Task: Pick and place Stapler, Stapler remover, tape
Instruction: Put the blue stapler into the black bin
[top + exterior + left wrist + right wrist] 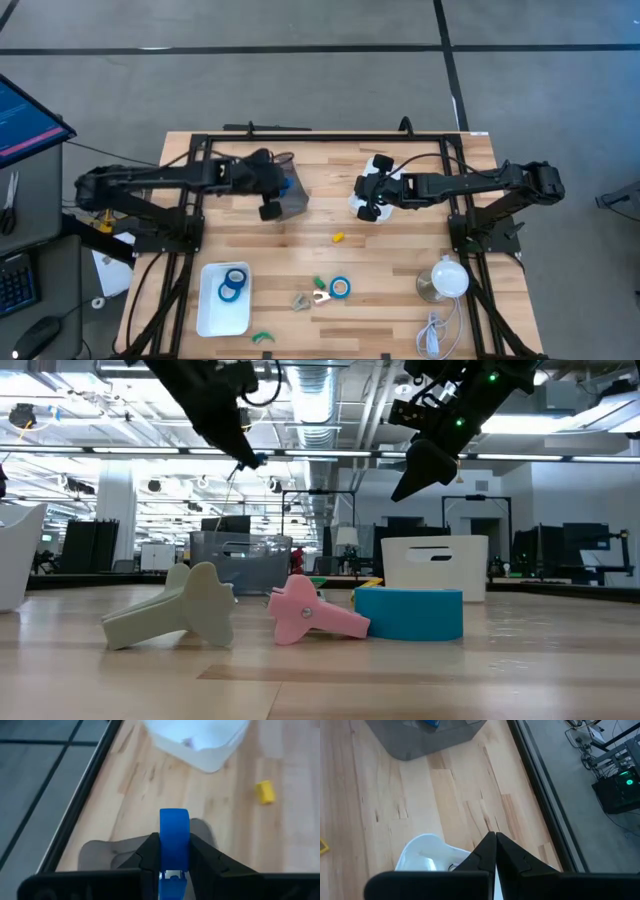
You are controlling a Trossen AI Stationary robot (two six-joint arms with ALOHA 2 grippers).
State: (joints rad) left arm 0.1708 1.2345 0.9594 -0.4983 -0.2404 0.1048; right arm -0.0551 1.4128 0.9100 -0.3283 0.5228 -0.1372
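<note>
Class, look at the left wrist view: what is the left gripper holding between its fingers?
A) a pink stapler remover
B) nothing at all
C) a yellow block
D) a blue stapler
D: in the left wrist view the left gripper has its two dark fingers pressed against either side of an upright blue stapler.

Below the left tool (271, 211) stood a grey bin (291, 196), with bare table (400, 250) open beyond it. Under the right tool (366, 200) a white bowl (358, 206) blocked descent.
</note>
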